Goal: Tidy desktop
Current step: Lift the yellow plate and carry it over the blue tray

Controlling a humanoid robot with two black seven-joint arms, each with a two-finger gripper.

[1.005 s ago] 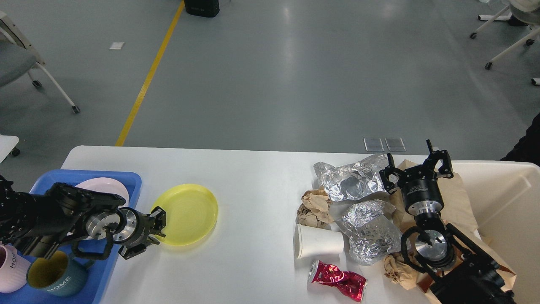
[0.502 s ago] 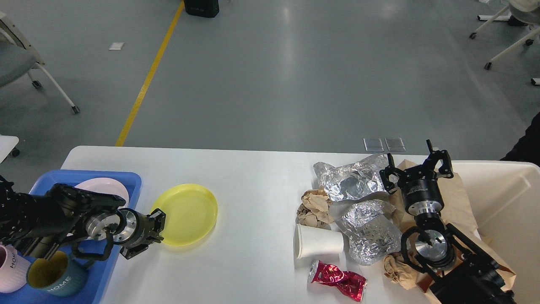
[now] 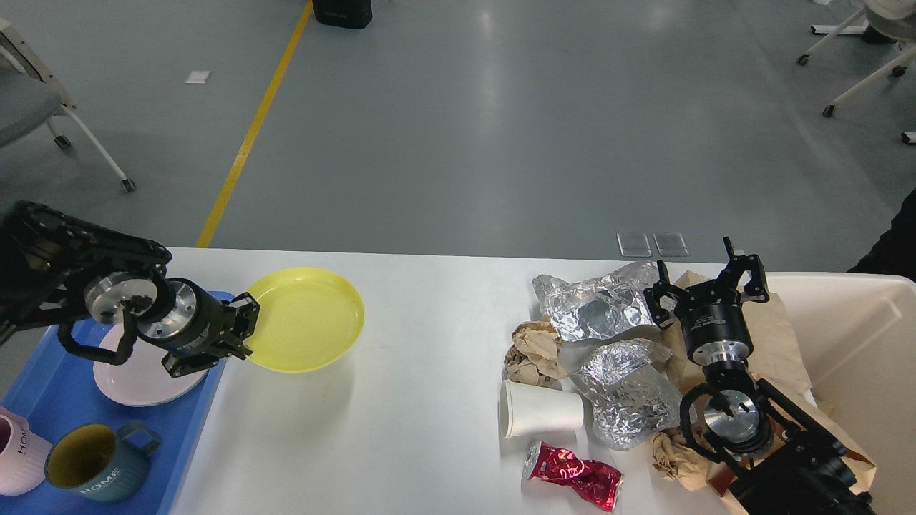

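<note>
Holding the yellow plate (image 3: 305,318) by its left rim, the left gripper (image 3: 240,330) has its jaws pinched shut on the edge. The plate is up off the worktop (image 3: 429,336); I can tell because its shadow falls on the white top below it. That big white top is the desktop to tidy, and it fills the middle of the head view.

Just left of the plate sits the blue tray (image 3: 43,408). On it are a pink plate (image 3: 139,372), a teal mug (image 3: 96,468) with HOME on it, and a pink mug (image 3: 18,458) at the edge of the picture.

On the right side lies the trash. There are two lumps of silver foil (image 3: 597,304), some crumpled brown paper (image 3: 533,350), a white paper cup (image 3: 540,409) on its side, and a squashed red can (image 3: 572,476). A cream bin (image 3: 859,336) stands at the far right, with a brown paper bag (image 3: 776,336) beside it.

The right gripper (image 3: 708,282) hangs above the foil and the bag. Its jaws are spread wide and hold nothing.

The step in hand looks like putting the dishes away. I think the next move is to carry the yellow plate over the tray and set it down, maybe on top of the pink plate. It should stay level, since it is only held by one edge. After that, the trash looks like a job for the bin.
</note>
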